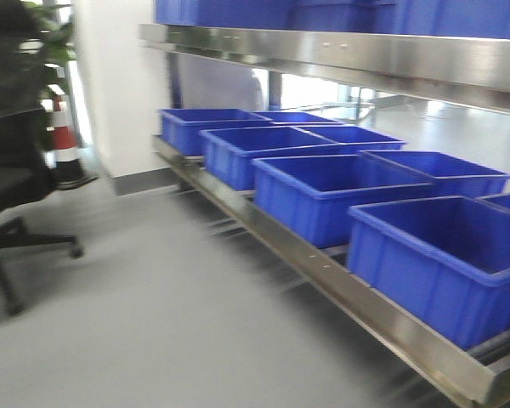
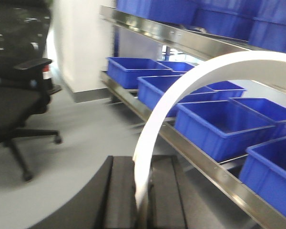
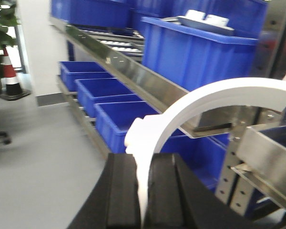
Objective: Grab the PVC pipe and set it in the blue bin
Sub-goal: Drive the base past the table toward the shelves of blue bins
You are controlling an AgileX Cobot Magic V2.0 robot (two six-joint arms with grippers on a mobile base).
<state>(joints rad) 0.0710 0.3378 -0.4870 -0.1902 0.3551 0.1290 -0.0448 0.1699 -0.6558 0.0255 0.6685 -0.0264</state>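
1. On the lower shelf (image 1: 365,306) of a steel rack, front view: open blue bins (image 1: 442,255) stand in two rows running back toward the white wall. What can be seen of their insides shows no contents.
2. An upper shelf (image 1: 340,51) carries more blue bins, cut off by the top edge.
3. Left of the rack: bare grey floor (image 1: 153,323), a black chair (image 1: 8,178), a striped cone (image 1: 65,140) and a plant (image 1: 47,34) behind it. The frame is blurred.
4. Left wrist view: the left fingers (image 2: 121,191) are closed on the left pipe (image 2: 157,119), a white curved piece clamped between the two black pads.
5. The left pipe rises from the grip and arcs up and to the right, in the air in front of the lower bins. It touches no bin.
6. Right wrist view: the right fingers (image 3: 121,191) are likewise closed on the right pipe (image 3: 214,95), also white and curved, with a thicker collar just above the pads.
7. The right pipe arcs to the right across the rack's steel rail, held in the air, outside every bin.
8. Right wrist view, upper shelf: a blue bin (image 3: 200,52) holds white parts (image 3: 205,20) that show above its rim; their kind cannot be told.
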